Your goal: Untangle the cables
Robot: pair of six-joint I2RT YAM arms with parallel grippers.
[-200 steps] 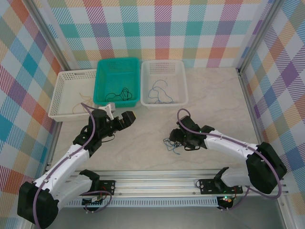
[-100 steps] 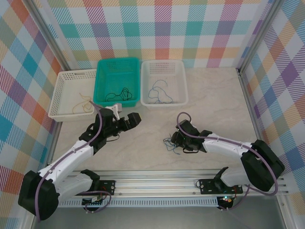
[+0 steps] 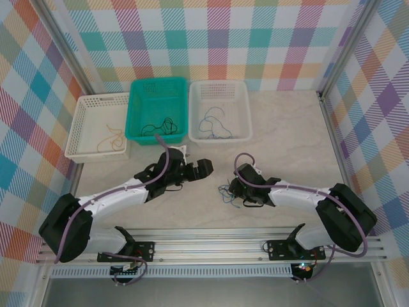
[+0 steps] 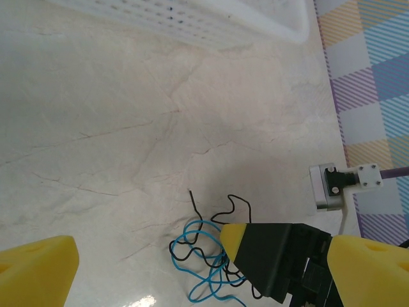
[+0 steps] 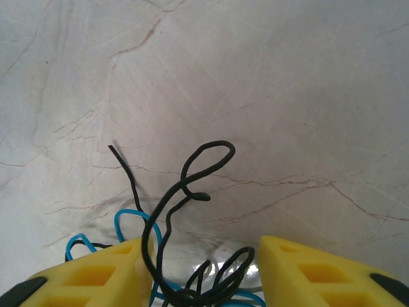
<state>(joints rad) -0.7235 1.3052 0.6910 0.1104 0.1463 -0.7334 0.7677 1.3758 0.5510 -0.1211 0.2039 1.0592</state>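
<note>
The cables (image 3: 227, 192) are a small clump of blue and black wires on the marble table, in front of the middle of the scene. My right gripper (image 3: 236, 187) is down on the clump's right side. In the right wrist view its yellow jaws (image 5: 198, 276) stand apart with black wire loops (image 5: 185, 179) and a blue strand (image 5: 131, 212) loose between them; one black strand touches the left finger. My left gripper (image 3: 202, 167) hovers just left of the clump, wide open and empty (image 4: 204, 256), looking down at the wires (image 4: 192, 246) and a right finger (image 4: 275, 256).
Three baskets line the back: a white one (image 3: 82, 102) with tan wire, a teal one (image 3: 134, 89) with black wire, a white one (image 3: 246, 109) with blue wire. A basket edge (image 4: 192, 22) shows in the left wrist view. Checked walls enclose the table.
My left arm has swung right from near the teal basket toward the clump. The right gripper's jaws have narrowed around the wires and edged slightly left.
</note>
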